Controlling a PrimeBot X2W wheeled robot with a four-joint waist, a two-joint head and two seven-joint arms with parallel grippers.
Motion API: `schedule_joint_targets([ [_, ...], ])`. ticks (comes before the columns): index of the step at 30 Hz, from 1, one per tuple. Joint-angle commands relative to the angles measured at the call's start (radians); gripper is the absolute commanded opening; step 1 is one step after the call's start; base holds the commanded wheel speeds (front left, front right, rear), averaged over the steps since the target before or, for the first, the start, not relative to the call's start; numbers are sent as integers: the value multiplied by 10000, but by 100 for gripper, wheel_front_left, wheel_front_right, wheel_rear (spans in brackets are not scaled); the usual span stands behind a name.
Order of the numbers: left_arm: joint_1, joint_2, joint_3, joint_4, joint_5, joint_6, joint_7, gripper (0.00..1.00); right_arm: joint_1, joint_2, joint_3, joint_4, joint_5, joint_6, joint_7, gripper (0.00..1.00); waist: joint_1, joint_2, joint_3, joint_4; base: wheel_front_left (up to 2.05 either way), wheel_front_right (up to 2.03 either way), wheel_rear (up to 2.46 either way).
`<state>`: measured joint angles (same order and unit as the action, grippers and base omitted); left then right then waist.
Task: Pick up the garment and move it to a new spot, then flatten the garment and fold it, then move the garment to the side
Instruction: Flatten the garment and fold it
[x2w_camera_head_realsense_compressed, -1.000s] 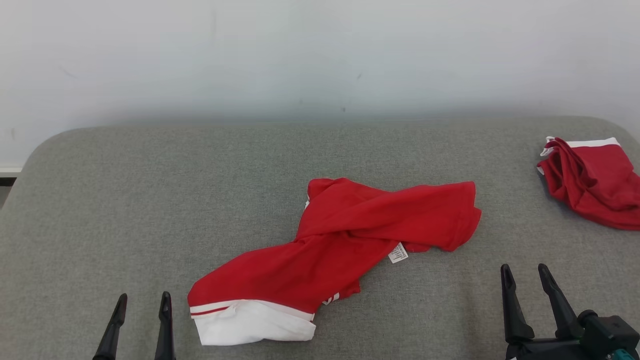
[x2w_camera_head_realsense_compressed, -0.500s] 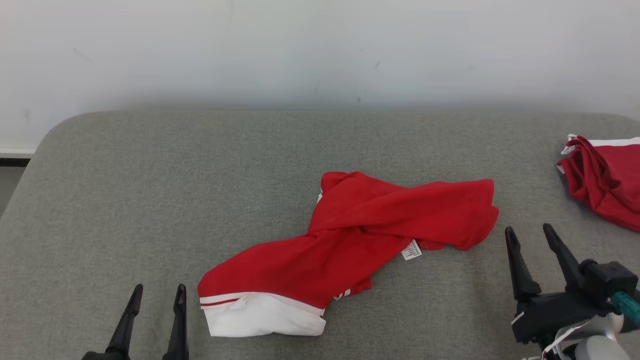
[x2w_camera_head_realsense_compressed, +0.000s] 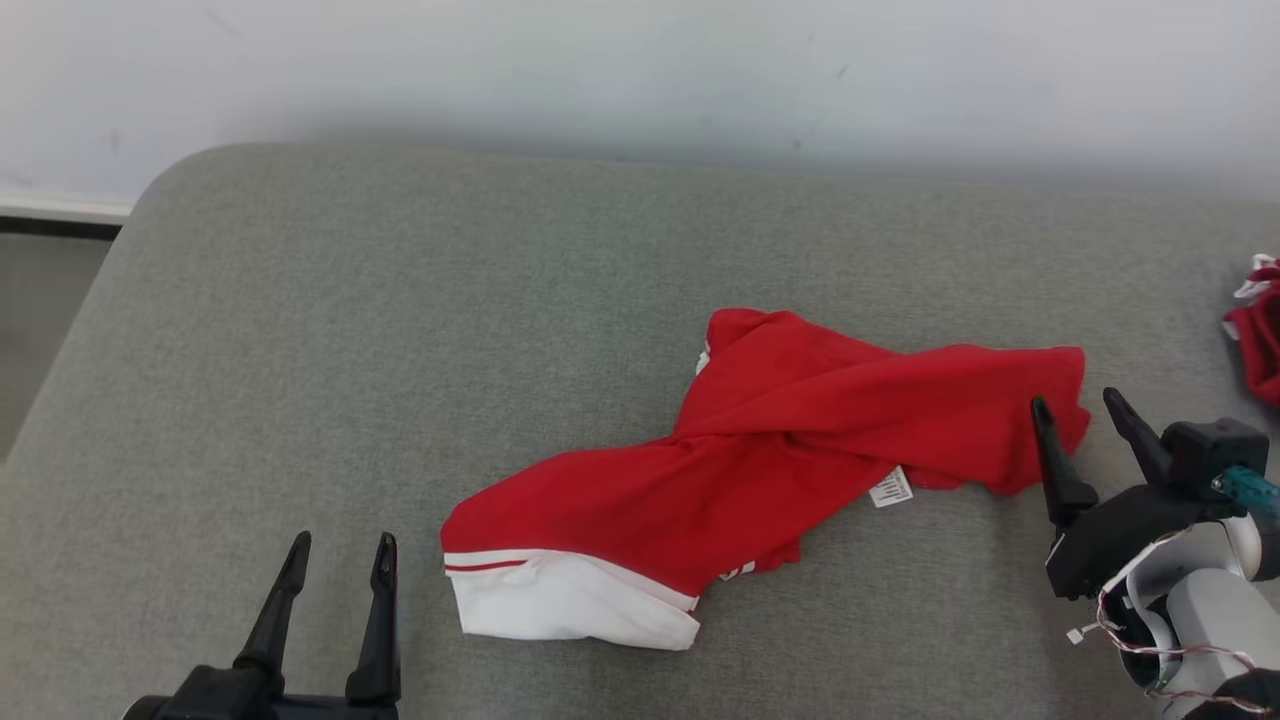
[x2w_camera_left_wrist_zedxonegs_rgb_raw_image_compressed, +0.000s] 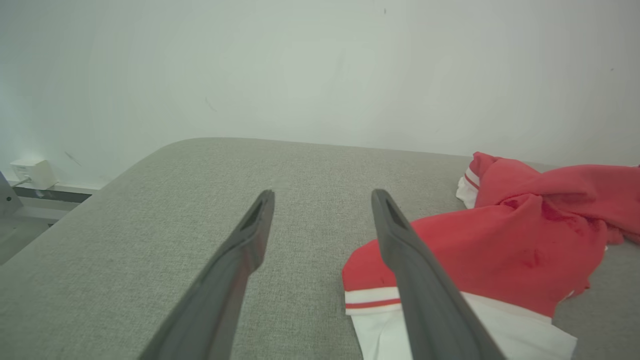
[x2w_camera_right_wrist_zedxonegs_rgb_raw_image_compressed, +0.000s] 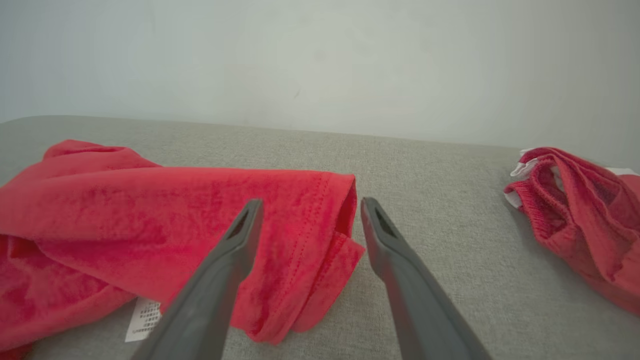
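The garment is red with a white, red-striped end, and it lies twisted across the middle of the grey cushioned surface. Its right hem sits between the fingers of my open right gripper, which hovers at that end holding nothing. My left gripper stands open just left of the white end, apart from the cloth. The right finger crosses the striped edge in the left wrist view. A white label shows under the red fold.
A second red and white garment lies bunched at the far right edge, also visible as a red heap. A pale wall backs the surface. Its rounded left corner drops to the floor.
The head camera has turned, shifting the whole picture right and up. My right gripper has advanced from the near edge up to the garment's right hem. The garment lies as before.
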<state>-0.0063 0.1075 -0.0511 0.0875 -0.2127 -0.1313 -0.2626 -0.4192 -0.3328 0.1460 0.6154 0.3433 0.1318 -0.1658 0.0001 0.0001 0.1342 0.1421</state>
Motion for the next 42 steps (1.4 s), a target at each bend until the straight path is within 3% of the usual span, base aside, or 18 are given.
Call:
schedule_joint_targets([
  [1, -121, -18, 3, 34, -13, 13, -30, 100, -147, -66, 72, 207, 115, -26, 60, 100, -1, -1, 223, 235, 0, 0, 0],
  [5, -223, -42, -23, 86, -35, 13, -30, 100, -669, -103, 411, 1089, 417, -26, 28, 100, -1, -1, 314, 362, 0, 0, 0],
  [6, -225, -47, -14, 111, -35, 13, -30, 100, -736, -73, 513, 1287, 534, -26, 29, 45, -1, -1, 323, 372, 0, 0, 0],
  [7, -246, -58, 1, 123, -35, 13, -30, 100, -813, -85, 620, 1427, 638, -26, -38, 11, -1, -1, 326, 379, 0, 0, 0],
  [8, -260, -66, 16, 130, -34, 13, -30, 100, -911, -126, 737, 1530, 696, -26, -148, 0, -1, -1, 322, 378, 0, 0, 0],
  [13, -63, -109, 148, 188, 4, 13, -30, 100, -1072, -116, 1251, 1773, 1047, -26, -690, 0, -1, -1, 122, 163, 0, 0, 0],
  [18, 244, -155, 368, 197, 17, 14, -30, 100, -559, -47, 1638, 952, 1442, -26, -964, 0, -1, -1, -287, -339, 0, 0, 0],
  [30, 751, -261, 677, 135, 119, 14, -30, 100, 1852, -431, 1065, -3223, 1278, -26, -904, 0, -1, -1, -884, -1552, 0, 0, 0],
  [37, 915, -336, 819, 65, 182, 14, -30, 100, 3486, -127, -294, -6248, 1078, -26, 177, 0, -1, -1, -951, -1868, 0, 0, 0],
  [42, 911, -362, 848, 64, 211, 14, -30, 100, 4028, 78, -981, -7730, 911, -26, 984, 0, -1, -1, -953, -1907, 0, 0, 0],
])
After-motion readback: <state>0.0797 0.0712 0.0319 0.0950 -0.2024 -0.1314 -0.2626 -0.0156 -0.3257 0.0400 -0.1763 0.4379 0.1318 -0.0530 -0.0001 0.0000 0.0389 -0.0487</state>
